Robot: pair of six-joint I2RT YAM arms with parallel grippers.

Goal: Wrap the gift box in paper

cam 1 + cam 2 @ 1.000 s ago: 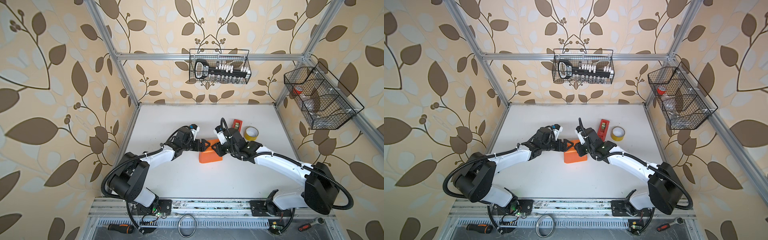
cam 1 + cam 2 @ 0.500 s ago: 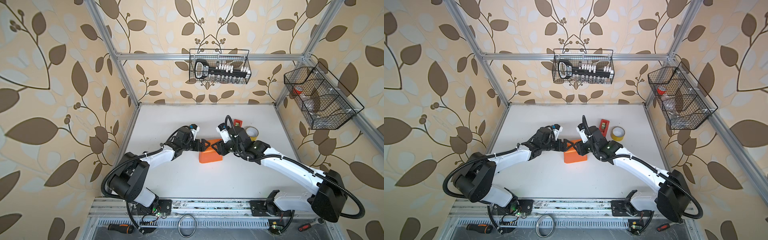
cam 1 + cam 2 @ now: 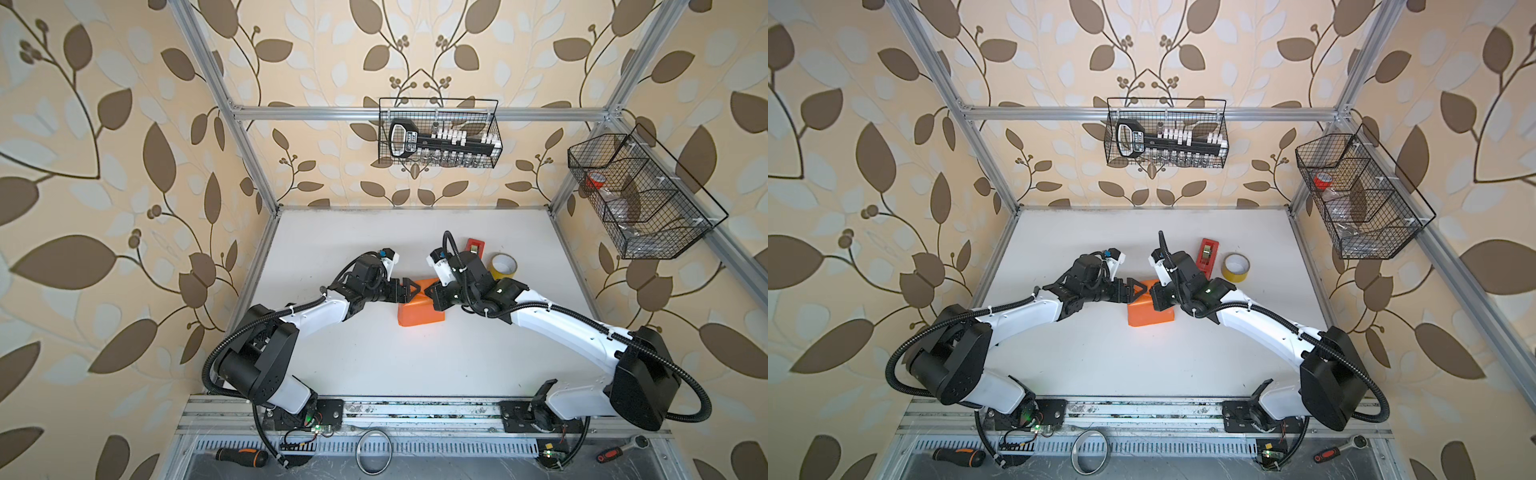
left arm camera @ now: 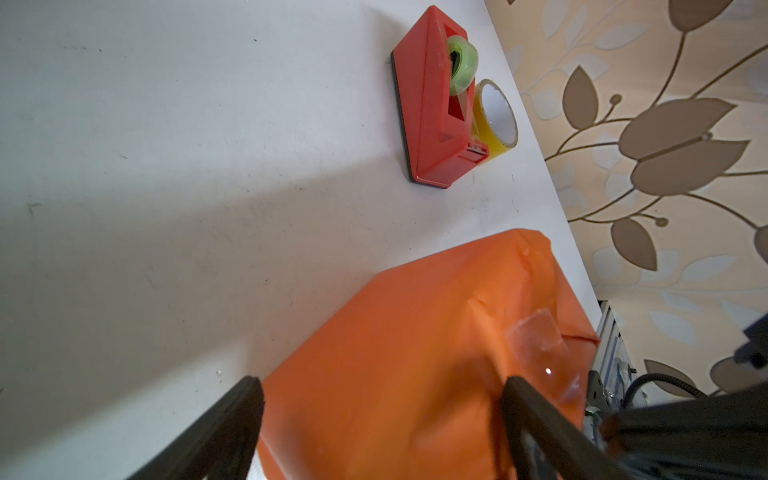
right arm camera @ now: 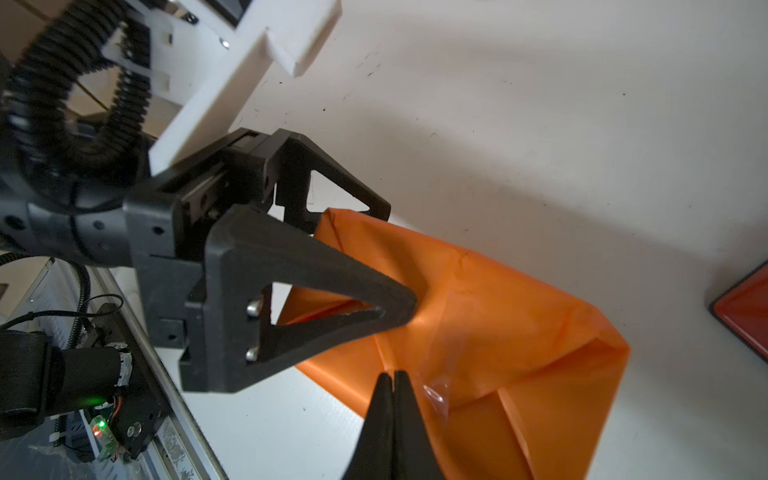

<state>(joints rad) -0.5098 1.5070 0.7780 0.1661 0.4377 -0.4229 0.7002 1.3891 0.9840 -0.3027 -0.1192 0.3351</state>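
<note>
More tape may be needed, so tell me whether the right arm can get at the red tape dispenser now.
Probably yes. The red tape dispenser stands close by the right arm's wrist, nothing over it, only the yellow tape roll beside it. The right gripper, shut at the paper, must open first.

The paper (image 4: 415, 353) is glossy orange, creased, bearing a clear shiny tape strip (image 4: 536, 340). The table (image 4: 166, 166) is matt white, scuffed. The dispenser (image 4: 428, 124) is smooth red plastic; the left fingers (image 5: 316, 266) matt, grainy black plastic.
</note>
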